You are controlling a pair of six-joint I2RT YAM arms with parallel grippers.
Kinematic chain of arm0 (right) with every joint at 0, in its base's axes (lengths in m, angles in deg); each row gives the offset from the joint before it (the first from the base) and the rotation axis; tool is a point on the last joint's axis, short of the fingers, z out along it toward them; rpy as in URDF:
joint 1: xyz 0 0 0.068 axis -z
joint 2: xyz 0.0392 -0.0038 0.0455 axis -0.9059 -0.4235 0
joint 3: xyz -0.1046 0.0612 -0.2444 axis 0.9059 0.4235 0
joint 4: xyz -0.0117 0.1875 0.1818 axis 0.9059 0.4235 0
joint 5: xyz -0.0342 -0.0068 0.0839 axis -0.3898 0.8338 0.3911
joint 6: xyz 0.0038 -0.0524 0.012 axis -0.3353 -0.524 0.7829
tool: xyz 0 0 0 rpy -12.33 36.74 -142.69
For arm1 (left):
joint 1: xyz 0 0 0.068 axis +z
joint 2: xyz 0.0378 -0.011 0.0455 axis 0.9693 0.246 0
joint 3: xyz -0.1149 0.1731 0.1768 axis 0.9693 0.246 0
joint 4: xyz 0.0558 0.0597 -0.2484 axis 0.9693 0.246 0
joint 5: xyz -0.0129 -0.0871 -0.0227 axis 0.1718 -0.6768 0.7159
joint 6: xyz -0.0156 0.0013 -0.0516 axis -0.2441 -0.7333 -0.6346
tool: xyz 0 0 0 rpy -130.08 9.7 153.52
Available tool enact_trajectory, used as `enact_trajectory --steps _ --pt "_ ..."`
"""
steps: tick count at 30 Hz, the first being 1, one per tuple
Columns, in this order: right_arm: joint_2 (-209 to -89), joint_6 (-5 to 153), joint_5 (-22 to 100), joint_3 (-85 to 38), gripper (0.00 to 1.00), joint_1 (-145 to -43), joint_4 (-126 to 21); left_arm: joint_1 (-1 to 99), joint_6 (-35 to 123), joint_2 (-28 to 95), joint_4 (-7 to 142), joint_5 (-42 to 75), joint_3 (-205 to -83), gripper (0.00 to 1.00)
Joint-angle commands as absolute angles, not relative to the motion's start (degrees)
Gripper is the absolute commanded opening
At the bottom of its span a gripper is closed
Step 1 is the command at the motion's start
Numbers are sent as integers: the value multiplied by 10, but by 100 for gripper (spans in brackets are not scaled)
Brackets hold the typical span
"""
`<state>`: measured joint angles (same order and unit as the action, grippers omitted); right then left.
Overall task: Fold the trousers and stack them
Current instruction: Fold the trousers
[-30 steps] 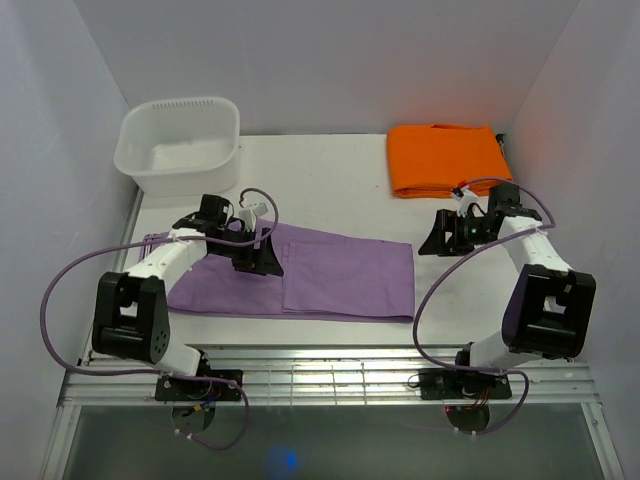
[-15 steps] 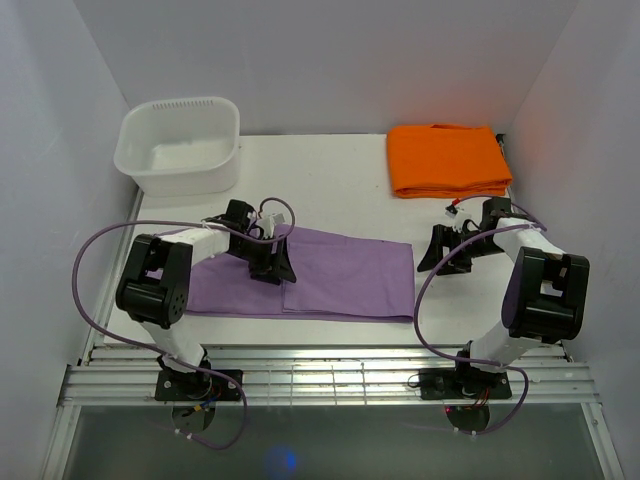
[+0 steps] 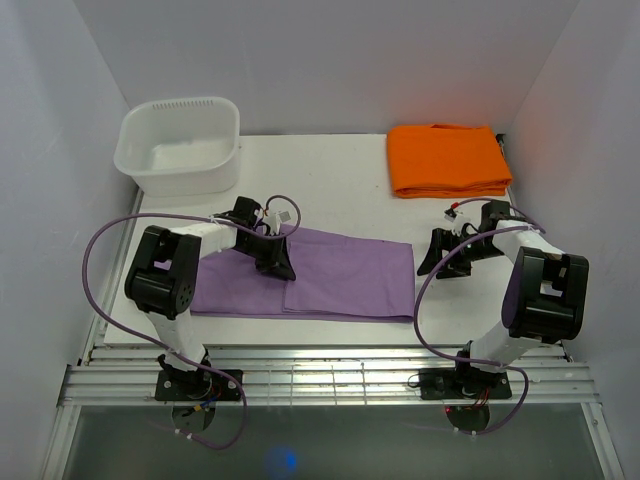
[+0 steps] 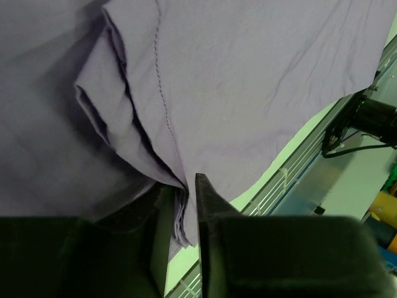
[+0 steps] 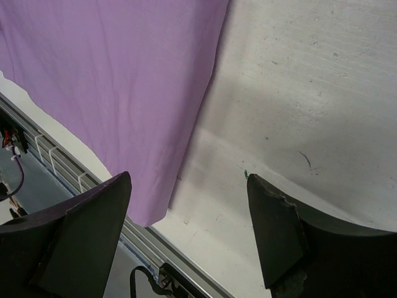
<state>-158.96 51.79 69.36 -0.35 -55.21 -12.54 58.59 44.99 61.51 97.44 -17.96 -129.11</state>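
Note:
The lilac trousers [image 3: 350, 275] lie folded flat across the near part of the white table [image 3: 330, 185]. My left gripper [image 3: 278, 264] is low over their middle, at a raised fold edge. In the left wrist view the trousers [image 4: 248, 93] fill most of the frame, and the left gripper [image 4: 186, 194] is shut on several bunched layers of that edge. My right gripper [image 3: 440, 258] stands open just right of the trousers' right end. In the right wrist view the right gripper [image 5: 188, 178] spans bare table, with the trousers [image 5: 124, 81] edge by its left finger.
A folded orange cloth [image 3: 445, 160] lies at the back right. A white tub [image 3: 180, 145] stands at the back left. A metal rail [image 3: 330, 365] runs along the table's near edge. White walls close in on both sides.
The left gripper has slid a little right along the trousers and closed on the fold edge. The right gripper has dropped slightly toward the near side and stayed open.

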Motion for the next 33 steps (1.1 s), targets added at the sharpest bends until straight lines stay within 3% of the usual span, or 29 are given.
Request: enact_trajectory --steps 1,5,23,33 --pt "-1587 508 694 3 81 -549 -126 583 462 581 983 -175 -1309 21" --pt "-1590 504 691 6 82 -549 -127 582 489 575 1011 -138 -1323 0" --pt "-1639 501 702 14 82 -551 -141 583 532 549 997 -66 -1316 0" --pt "-1657 510 720 20 81 -558 -159 582 551 478 988 -101 -1316 0"
